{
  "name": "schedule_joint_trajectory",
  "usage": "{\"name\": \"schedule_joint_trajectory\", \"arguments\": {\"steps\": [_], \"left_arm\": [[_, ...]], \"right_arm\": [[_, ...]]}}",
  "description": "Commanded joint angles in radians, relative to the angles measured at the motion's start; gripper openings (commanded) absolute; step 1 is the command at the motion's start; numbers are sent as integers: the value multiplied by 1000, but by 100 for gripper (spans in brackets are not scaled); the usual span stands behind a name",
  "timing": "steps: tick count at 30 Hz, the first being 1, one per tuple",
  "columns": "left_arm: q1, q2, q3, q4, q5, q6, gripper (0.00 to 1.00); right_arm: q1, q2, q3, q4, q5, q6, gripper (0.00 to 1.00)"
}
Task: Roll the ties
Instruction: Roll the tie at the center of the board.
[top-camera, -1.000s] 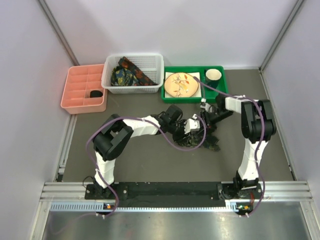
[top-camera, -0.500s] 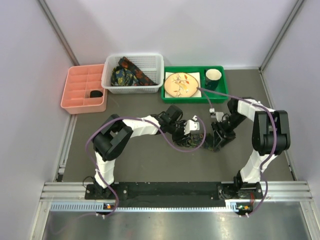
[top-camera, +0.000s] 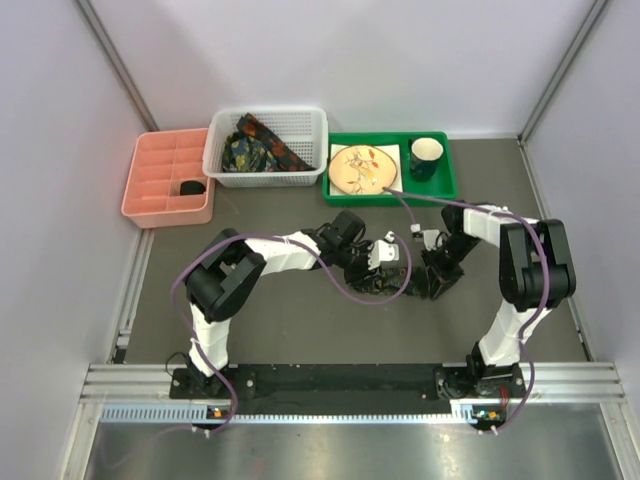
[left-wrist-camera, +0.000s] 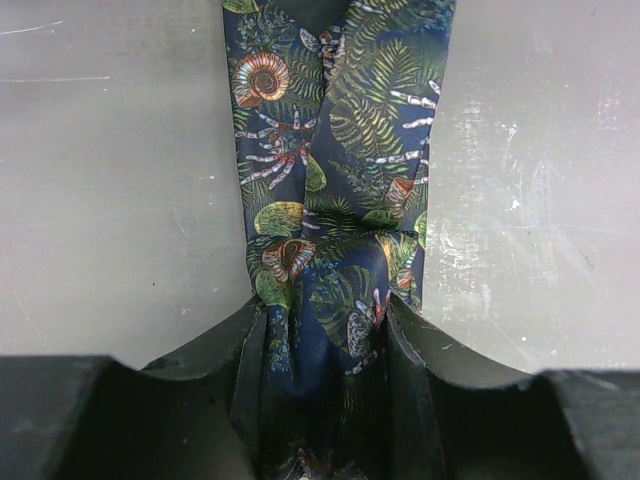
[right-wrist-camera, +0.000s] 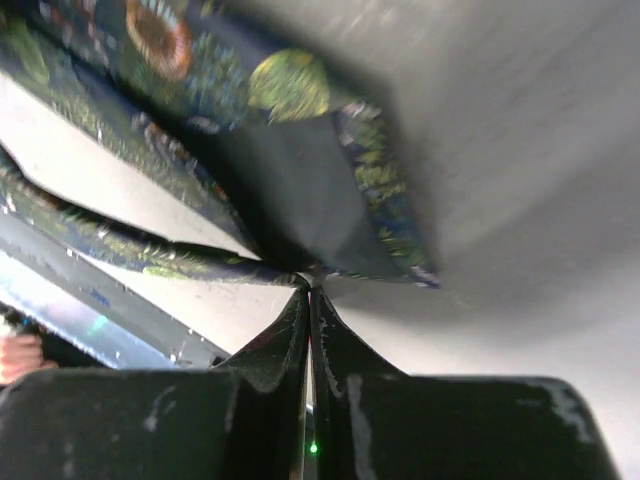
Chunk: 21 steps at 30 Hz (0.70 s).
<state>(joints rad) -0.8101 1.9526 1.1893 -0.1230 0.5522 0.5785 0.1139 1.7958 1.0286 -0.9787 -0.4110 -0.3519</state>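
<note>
One dark tie (top-camera: 404, 288) with a leaf and shell print lies bunched on the grey table between the two arms. In the left wrist view the tie (left-wrist-camera: 335, 150) runs away from the camera, and my left gripper (left-wrist-camera: 322, 322) is shut on its gathered near part. My left gripper (top-camera: 385, 263) sits at the tie's left side. At its right end my right gripper (top-camera: 432, 279) is low. In the right wrist view the jaws are pressed together, and my right gripper (right-wrist-camera: 309, 284) pinches a folded edge of the tie (right-wrist-camera: 285, 85).
A white basket (top-camera: 222, 132) at the back holds more ties (top-camera: 255, 148). A pink compartment tray (top-camera: 160, 160) to its left holds one dark roll (top-camera: 192, 187). A green tray (top-camera: 440, 185) at the back right carries a plate (top-camera: 365, 168) and a cup (top-camera: 426, 152).
My right gripper came from near the green tray down to the tie's right end, opened wider on the way and then shut on the fabric. The left arm has not moved.
</note>
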Motion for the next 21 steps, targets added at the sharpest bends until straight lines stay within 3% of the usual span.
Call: {"name": "schedule_joint_trajectory", "arguments": {"steps": [1,8,12,13,15,17,18,21], "left_arm": [[0,0,-40,-90,-46,12,15],[0,8,-36,-78,-49,12,15],[0,5,-37,-79,-66,7,16],[0,2,-39,-79,-75,4,16],[0,-1,-45,-73,-89,0,17],[-3,-1,-45,-72,-112,-2,18],[-6,-1,-45,-69,-120,0,19],[-11,5,-40,-67,-141,4,20]], "right_arm": [[-10,-59,63,100,37,43,0],[-31,-32,157,156,64,113,0],[-42,-13,206,68,69,80,4],[-54,-18,218,51,31,82,15],[-57,-39,264,9,-33,96,25],[-50,-38,301,-15,-214,154,34],[-39,-7,310,-41,-344,175,36],[10,63,306,-40,-519,272,40]]}}
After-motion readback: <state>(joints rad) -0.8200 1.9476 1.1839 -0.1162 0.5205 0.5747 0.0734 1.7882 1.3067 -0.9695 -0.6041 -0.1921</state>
